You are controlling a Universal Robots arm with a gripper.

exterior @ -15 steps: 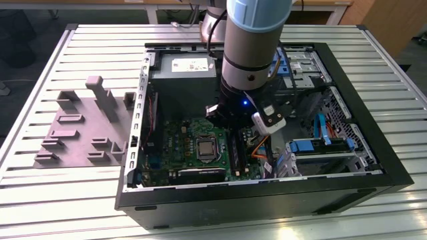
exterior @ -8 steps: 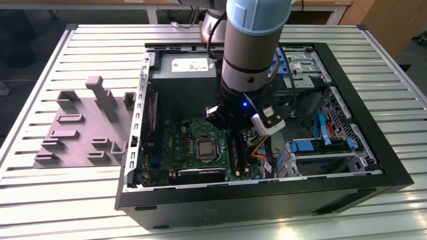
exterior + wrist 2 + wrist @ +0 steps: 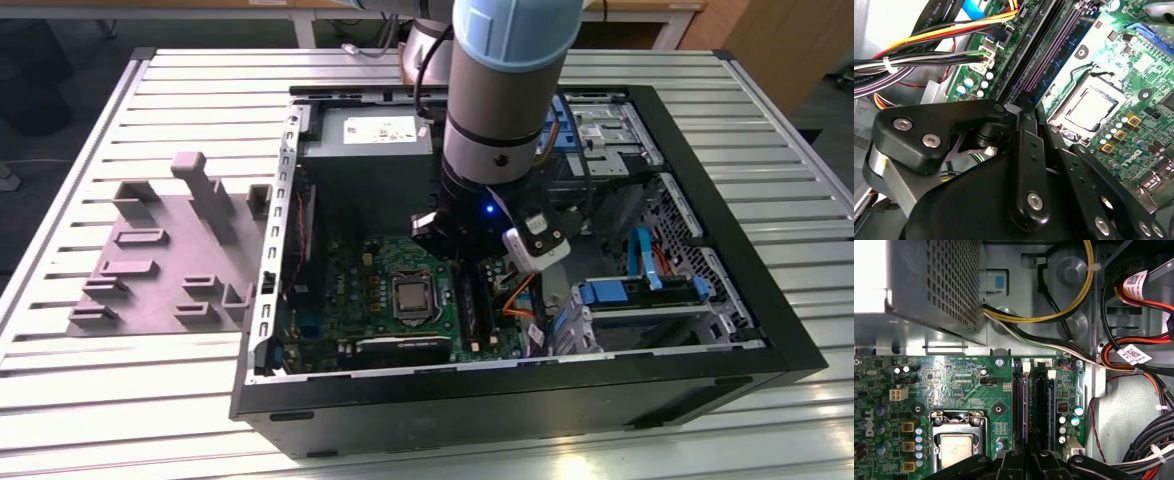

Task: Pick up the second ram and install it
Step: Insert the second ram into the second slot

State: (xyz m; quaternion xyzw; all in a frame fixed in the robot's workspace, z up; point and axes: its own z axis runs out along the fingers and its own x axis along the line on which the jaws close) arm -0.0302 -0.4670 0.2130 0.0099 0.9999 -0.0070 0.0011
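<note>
My gripper (image 3: 463, 262) is down inside the open computer case (image 3: 747, 330), over the long black sockets at the edge of the green motherboard (image 3: 380, 275). In both wrist views the black fingers (image 3: 1024, 145) stand nearly together. The second ram (image 3: 1025, 405) shows edge-on as a thin dark strip running out from between them along a socket; the gripper (image 3: 1029, 456) is shut on it. A neighbouring socket (image 3: 1046, 405) lies right beside it. In the second wrist view the ram (image 3: 1046, 55) runs away from the gripper (image 3: 1029, 107) next to the processor socket (image 3: 1094, 107).
The grey moulded holder block (image 3: 160, 260) lies on the slatted table at the exterior view's left. Inside the case are the grey power supply (image 3: 367, 135), bundles of coloured cables (image 3: 1134, 355) close to the sockets, and a blue drive bay (image 3: 641, 290).
</note>
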